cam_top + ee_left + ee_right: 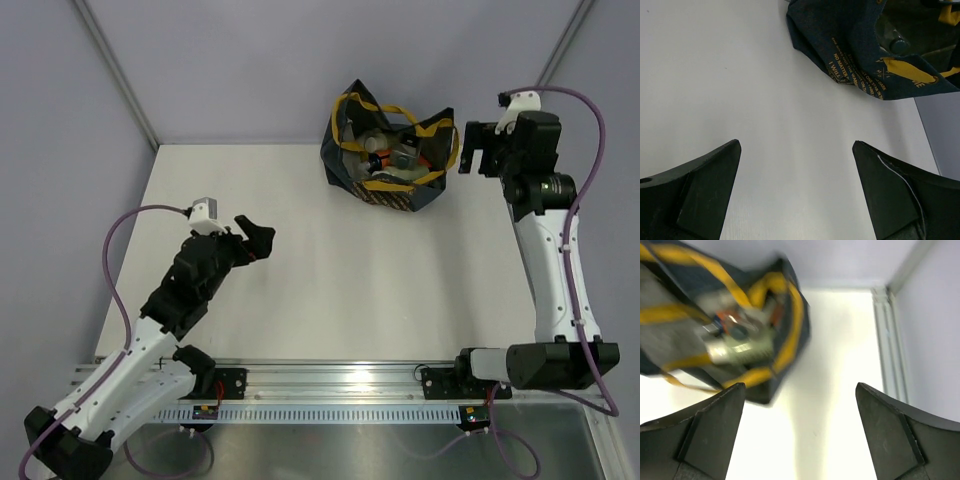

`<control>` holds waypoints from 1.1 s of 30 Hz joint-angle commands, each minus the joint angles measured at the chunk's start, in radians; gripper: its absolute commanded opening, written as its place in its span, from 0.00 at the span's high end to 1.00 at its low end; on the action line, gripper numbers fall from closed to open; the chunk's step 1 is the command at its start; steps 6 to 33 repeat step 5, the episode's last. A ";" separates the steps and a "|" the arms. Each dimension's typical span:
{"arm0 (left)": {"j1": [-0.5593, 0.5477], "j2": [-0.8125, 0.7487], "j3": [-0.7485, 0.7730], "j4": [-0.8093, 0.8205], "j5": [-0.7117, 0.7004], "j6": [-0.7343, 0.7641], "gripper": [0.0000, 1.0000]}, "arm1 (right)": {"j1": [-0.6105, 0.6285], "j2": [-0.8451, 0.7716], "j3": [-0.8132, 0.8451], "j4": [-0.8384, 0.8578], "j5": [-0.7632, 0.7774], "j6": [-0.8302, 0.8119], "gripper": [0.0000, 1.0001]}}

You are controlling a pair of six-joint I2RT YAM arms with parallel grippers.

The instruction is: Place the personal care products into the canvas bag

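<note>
The navy canvas bag (347,166) with mustard handles stands open at the back of the table. Several personal care products (385,155) lie inside it, among them an orange bottle and a pale green one. In the blurred right wrist view the bag (785,285) sits up and to the left, with bottles (742,342) showing in its mouth. My right gripper (478,160) hovers just right of the bag, open and empty (800,390). My left gripper (260,243) is open over bare table at the left (796,150). It points toward the bag's printed side (850,50).
The white table (350,280) is walled by grey panels at the back and on both sides. A metal frame post (887,340) runs along the right wall. A rail carrying both arm bases crosses the near edge (340,385).
</note>
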 commanded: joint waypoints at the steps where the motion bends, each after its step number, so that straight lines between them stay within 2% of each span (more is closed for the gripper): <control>1: 0.007 0.015 0.045 0.036 0.017 0.034 0.01 | -0.022 -0.100 -0.188 0.064 0.185 -0.069 0.00; 5: 0.008 0.032 0.048 0.013 0.032 0.039 0.01 | -0.024 -0.226 -0.329 0.084 0.213 -0.106 0.01; 33: 0.008 0.032 0.048 0.013 0.032 0.039 0.01 | -0.024 -0.226 -0.329 0.084 0.213 -0.106 0.01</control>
